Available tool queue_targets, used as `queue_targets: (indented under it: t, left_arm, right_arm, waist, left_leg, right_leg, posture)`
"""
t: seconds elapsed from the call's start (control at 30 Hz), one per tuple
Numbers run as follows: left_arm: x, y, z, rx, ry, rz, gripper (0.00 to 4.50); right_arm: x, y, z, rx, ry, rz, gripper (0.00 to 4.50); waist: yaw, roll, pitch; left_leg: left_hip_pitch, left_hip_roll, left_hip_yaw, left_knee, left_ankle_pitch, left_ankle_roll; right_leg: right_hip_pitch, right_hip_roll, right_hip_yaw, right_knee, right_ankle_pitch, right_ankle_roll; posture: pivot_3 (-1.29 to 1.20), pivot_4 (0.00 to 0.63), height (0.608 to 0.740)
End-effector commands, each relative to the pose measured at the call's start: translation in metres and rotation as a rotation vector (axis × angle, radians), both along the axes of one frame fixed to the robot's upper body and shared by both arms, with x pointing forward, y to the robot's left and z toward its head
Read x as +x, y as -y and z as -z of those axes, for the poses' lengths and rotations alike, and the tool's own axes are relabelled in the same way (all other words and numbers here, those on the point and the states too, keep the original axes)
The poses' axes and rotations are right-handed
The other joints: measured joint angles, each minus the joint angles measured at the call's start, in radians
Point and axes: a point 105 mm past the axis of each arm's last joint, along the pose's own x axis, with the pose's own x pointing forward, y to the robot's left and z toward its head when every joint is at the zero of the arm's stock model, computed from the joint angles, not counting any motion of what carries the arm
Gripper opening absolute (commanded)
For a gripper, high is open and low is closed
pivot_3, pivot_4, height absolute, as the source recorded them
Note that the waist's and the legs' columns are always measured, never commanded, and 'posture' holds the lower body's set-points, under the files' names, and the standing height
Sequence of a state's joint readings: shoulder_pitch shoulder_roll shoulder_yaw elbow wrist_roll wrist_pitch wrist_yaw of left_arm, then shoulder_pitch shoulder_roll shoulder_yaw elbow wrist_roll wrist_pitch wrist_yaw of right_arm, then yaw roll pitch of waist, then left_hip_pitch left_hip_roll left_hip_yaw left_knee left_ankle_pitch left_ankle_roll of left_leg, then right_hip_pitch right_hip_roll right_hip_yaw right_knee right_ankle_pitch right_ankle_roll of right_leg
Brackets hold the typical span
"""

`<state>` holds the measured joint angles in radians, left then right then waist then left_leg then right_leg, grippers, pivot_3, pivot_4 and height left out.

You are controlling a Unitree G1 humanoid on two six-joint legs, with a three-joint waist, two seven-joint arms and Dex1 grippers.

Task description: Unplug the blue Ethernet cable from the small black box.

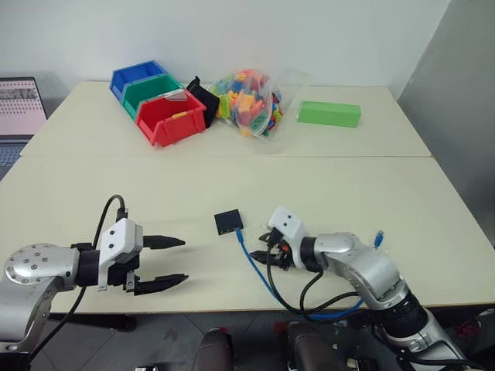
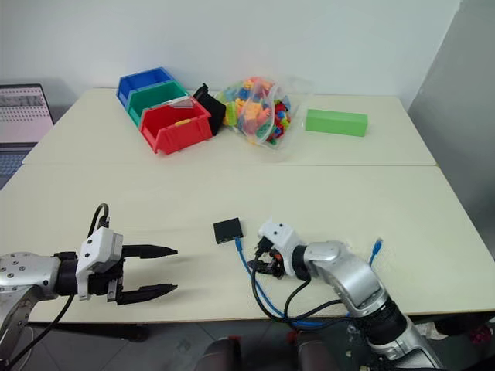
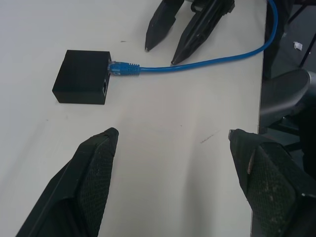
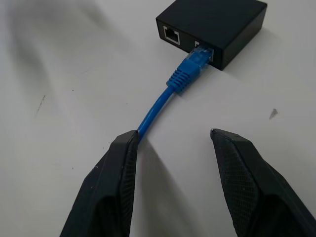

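Lying mid-frame, the thin blue Ethernet cable (plug at the small matte black box) runs beside the right gripper, fingers parted, gripping nothing.

blue Ethernet cable, matte blk box, cream table

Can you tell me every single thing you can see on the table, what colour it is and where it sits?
Thin blue Ethernet cable: one, blue, plug in the box's port, running off the table's near edge.
Small flat black box: one, black, near middle.
Plastic storage bins: three, blue, green, red, far left.
Black fabric pouch: one, beside the bins.
Clear bag of toy bricks: one, many colours, far middle.
Green rectangular block: one, far right.
Laptop: one, far left edge.
Left gripper: open, empty.
Right gripper: open, beside the cable.
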<state>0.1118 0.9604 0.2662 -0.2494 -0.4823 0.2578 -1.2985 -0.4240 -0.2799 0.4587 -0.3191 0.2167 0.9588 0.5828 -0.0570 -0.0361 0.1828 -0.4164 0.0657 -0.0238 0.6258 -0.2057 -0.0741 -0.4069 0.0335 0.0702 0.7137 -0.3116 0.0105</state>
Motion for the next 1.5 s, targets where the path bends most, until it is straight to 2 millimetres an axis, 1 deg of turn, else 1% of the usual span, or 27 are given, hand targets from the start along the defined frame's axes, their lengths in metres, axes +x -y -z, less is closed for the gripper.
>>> queue_targets:
  t: [0.03,0.13,0.17,0.27,0.37,0.43,0.47,0.53,0.6,0.73,0.77,0.83,0.93,1.07,1.13,1.2,1.3,1.43,1.5]
  left_arm:
    - [0.000,0.005,-0.007,0.014,0.026,0.031,3.83]
    - [0.001,0.005,-0.007,0.015,0.027,0.035,3.83]
    - [0.001,0.005,-0.007,0.015,0.027,0.035,3.83]
    - [0.001,0.005,-0.007,0.016,0.027,0.036,3.83]
    - [0.001,0.006,-0.006,0.018,0.028,0.037,3.83]
    - [0.002,0.007,-0.007,0.017,0.030,0.037,3.83]
    - [0.002,0.007,-0.007,0.017,0.031,0.037,3.83]
    - [0.003,0.007,-0.006,0.016,0.032,0.038,3.83]
    - [0.003,0.008,-0.006,0.015,0.034,0.038,3.83]
    - [0.005,0.009,-0.007,0.012,0.039,0.035,3.83]
    - [0.005,0.009,-0.007,0.012,0.041,0.034,3.83]
    - [0.005,0.009,-0.007,0.011,0.043,0.031,3.83]
    - [0.006,0.009,-0.007,0.009,0.048,0.024,3.83]
    - [0.007,0.007,-0.008,0.008,0.050,0.013,3.83]
    - [0.009,0.006,-0.008,0.004,0.048,0.002,3.83]
    - [0.010,0.006,-0.008,0.000,0.049,-0.006,3.83]
    - [0.012,0.006,-0.008,-0.004,0.050,-0.011,3.83]
    - [0.014,0.009,-0.009,-0.020,0.052,-0.015,3.83]
    - [0.016,0.010,-0.010,-0.030,0.053,-0.015,3.83]
  right_arm:
    - [-0.002,-0.017,0.001,-0.012,0.004,-0.020,2.44]
    - [-0.005,-0.028,0.008,-0.037,0.006,-0.034,2.44]
    - [-0.006,-0.031,0.007,-0.028,-0.007,-0.034,2.44]
    - [-0.005,-0.032,0.007,-0.046,0.007,-0.036,2.44]
    - [-0.003,-0.029,0.012,-0.075,0.010,-0.026,2.44]
    - [-0.002,-0.028,0.014,-0.090,0.017,-0.028,2.07]
    - [-0.003,-0.028,0.015,-0.092,0.018,-0.032,1.99]
    - [-0.003,-0.028,0.016,-0.101,0.025,-0.039,1.52]
    - [-0.003,-0.027,0.017,-0.110,0.032,-0.041,1.15]
    - [0.004,-0.024,0.015,-0.123,0.068,-0.015,0.21]
    - [0.007,-0.023,0.015,-0.126,0.079,-0.006,0.05]
    - [0.013,-0.019,0.012,-0.134,0.103,0.007,0.05]
    - [0.027,-0.008,0.004,-0.156,0.169,0.022,0.05]
    - [0.050,0.016,-0.017,-0.232,0.337,-0.028,0.05]
    - [0.066,0.032,-0.027,-0.301,0.430,-0.063,0.05]
    - [0.077,0.043,-0.033,-0.347,0.468,-0.105,0.05]
    - [0.083,0.047,-0.036,-0.359,0.474,-0.169,0.05]
    - [0.083,0.046,-0.027,-0.361,0.427,-0.215,0.05]
    - [0.085,0.043,-0.023,-0.339,0.406,-0.204,0.46]
  waist:
    - [-0.001,0.000,0.000]
    - [-0.003,0.000,0.000]
    - [-0.003,0.000,0.000]
    - [-0.003,0.000,0.000]
    - [-0.003,0.000,0.000]
    - [-0.003,0.000,0.000]
    - [-0.003,0.000,0.000]
    - [-0.003,0.000,0.000]
    - [-0.003,0.000,0.000]
    - [-0.003,0.000,0.000]
    - [-0.003,0.000,0.000]
    - [-0.003,0.000,0.000]
    - [-0.002,0.000,0.000]
    - [0.007,0.001,0.000]
    - [0.012,0.001,0.001]
    - [0.012,0.001,0.001]
    - [0.006,0.001,0.001]
    - [-0.002,0.001,0.001]
    - [-0.003,0.001,0.001]
  left_leg:
    - [0.000,0.000,0.000,0.000,0.000,0.000]
    - [0.000,0.001,0.000,0.000,0.000,0.000]
    - [0.000,0.001,0.000,0.000,0.000,0.000]
    - [0.001,0.001,0.000,0.000,0.000,0.000]
    - [0.001,0.001,0.000,0.000,0.000,0.000]
    - [0.001,0.001,0.000,-0.001,0.000,0.000]
    - [0.001,0.001,0.000,-0.001,0.000,0.000]
    - [0.001,0.001,0.000,-0.001,0.000,0.000]
    - [0.001,0.001,0.000,-0.001,0.000,0.000]
    - [0.001,0.001,0.000,-0.001,0.000,0.000]
    - [0.001,0.001,0.000,-0.001,0.000,0.000]
    - [0.001,0.001,0.000,-0.001,0.000,0.000]
    - [0.001,0.001,0.000,0.000,0.000,0.000]
    - [0.000,-0.001,0.000,0.000,0.000,0.000]
    - [0.000,-0.002,0.000,0.001,0.000,0.000]
    - [0.000,-0.002,0.002,0.001,0.000,0.000]
    - [0.000,-0.001,0.002,0.000,0.000,0.000]
    - [0.000,0.001,0.001,-0.002,0.000,0.000]
    - [0.000,0.000,0.001,-0.002,0.000,0.000]
  right_leg:
    - [0.000,0.000,0.000,0.000,0.000,0.000]
    - [0.000,0.000,0.000,0.000,0.000,0.000]
    - [0.000,0.000,0.000,0.000,0.000,0.000]
    - [0.000,0.000,0.000,0.000,0.000,0.000]
    - [0.000,0.000,0.000,0.000,0.000,0.000]
    - [0.000,0.000,0.000,0.000,0.000,0.000]
    - [0.000,0.000,0.000,0.000,0.000,0.000]
    - [0.000,0.000,0.000,0.000,0.000,0.000]
    - [0.000,0.000,0.000,0.000,0.000,0.000]
    - [0.000,0.000,0.000,0.000,0.000,0.000]
    - [0.000,0.000,0.000,0.000,0.000,0.000]
    - [0.000,0.000,0.000,0.000,0.000,0.000]
    - [0.000,0.000,0.000,0.000,0.000,0.000]
    - [0.000,-0.001,0.000,0.000,0.000,0.001]
    - [0.000,-0.001,0.000,-0.001,0.001,0.001]
    - [0.000,-0.001,-0.001,-0.001,0.001,0.001]
    - [-0.001,0.000,-0.001,-0.001,0.000,0.000]
    - [-0.001,0.001,0.000,-0.001,-0.001,-0.001]
    - [-0.001,0.001,0.000,0.000,-0.001,-0.001]
  posture:
    - [0.00,0.150,0.740]
    - [0.00,0.150,0.740]
    - [0.00,0.150,0.740]
    - [0.00,0.150,0.740]
    - [0.00,0.150,0.740]
    - [0.00,0.150,0.740]
    - [0.00,0.150,0.740]
    - [0.00,0.150,0.740]
    - [0.00,0.150,0.740]
    - [0.00,0.150,0.740]
    - [0.00,0.150,0.740]
    - [0.00,0.150,0.740]
    - [0.00,0.150,0.740]
    - [0.00,0.150,0.740]
    - [0.00,0.150,0.740]
    - [0.00,0.150,0.740]
    - [0.00,0.150,0.740]
    - [0.00,0.150,0.740]
    - [0.00,0.150,0.740]
